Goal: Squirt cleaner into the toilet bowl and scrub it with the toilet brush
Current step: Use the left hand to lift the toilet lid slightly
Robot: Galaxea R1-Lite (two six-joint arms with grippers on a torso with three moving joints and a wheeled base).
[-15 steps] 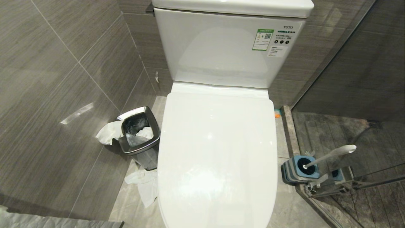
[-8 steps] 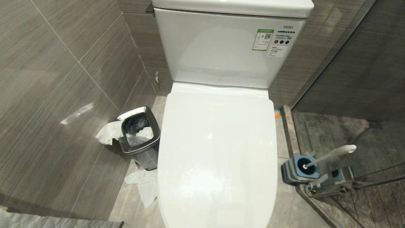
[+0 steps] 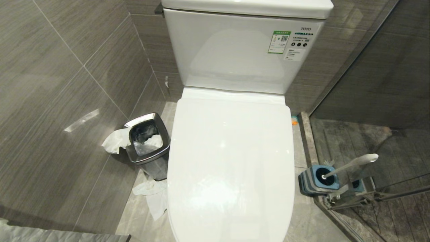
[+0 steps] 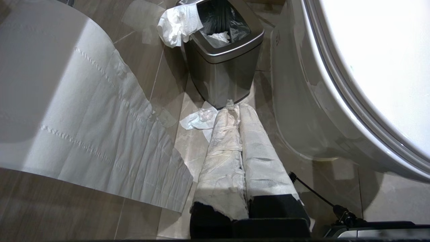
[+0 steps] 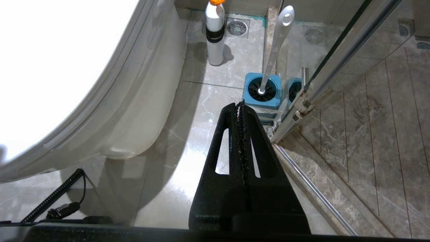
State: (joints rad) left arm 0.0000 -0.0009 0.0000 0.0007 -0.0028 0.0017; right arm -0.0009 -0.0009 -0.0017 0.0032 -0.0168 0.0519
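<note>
We see the toilet bowl (image 3: 231, 161) with its lid down, so the inside is hidden. The toilet brush (image 5: 277, 43) stands in its blue holder (image 5: 262, 97) on the floor, just beside the toilet bowl, against the glass door (image 5: 339, 57). Our right gripper (image 5: 240, 104) hangs near this holder, fingers pressed together, holding nothing. Our left gripper (image 4: 235, 107), wrapped in white paper, is also closed, near the waste bin (image 4: 223, 64) beside the toilet bowl.
</note>
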